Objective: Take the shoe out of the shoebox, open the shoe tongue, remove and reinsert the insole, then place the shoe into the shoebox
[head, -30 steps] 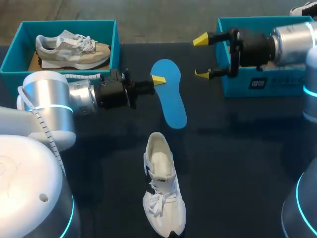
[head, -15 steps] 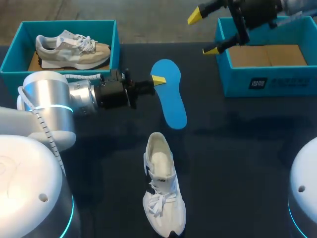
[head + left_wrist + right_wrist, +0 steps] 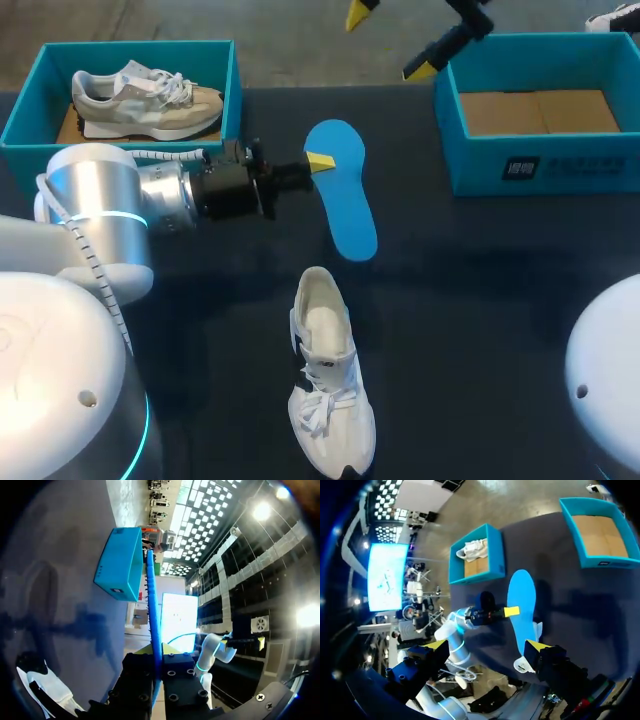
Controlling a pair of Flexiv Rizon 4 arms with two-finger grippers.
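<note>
Since the earlier frame the right gripper (image 3: 390,40) has lifted away from the left end of the empty shoebox (image 3: 540,165) towards the table's far edge. We find the left arm, the insole and both shoes unchanged. At the far left corner of the table (image 3: 480,300) stands a teal shoebox (image 3: 20,112) holding a beige shoe (image 3: 145,100) on its side. Just right of it, the left gripper (image 3: 316,161) is clamped on the left edge of the blue insole (image 3: 345,205), near that insole's far end. The left wrist view shows the insole edge-on between the two fingers. We cannot tell whether the insole touches the table. The white shoe (image 3: 328,375) sits upright at the middle of the near edge, toe towards that edge and heel towards the insole, apart from it. The empty shoebox stands at the far right corner, its cardboard floor exposed. The right gripper hangs above the far edge, left of that box, with its yellow tips wide apart and nothing between them.
</note>
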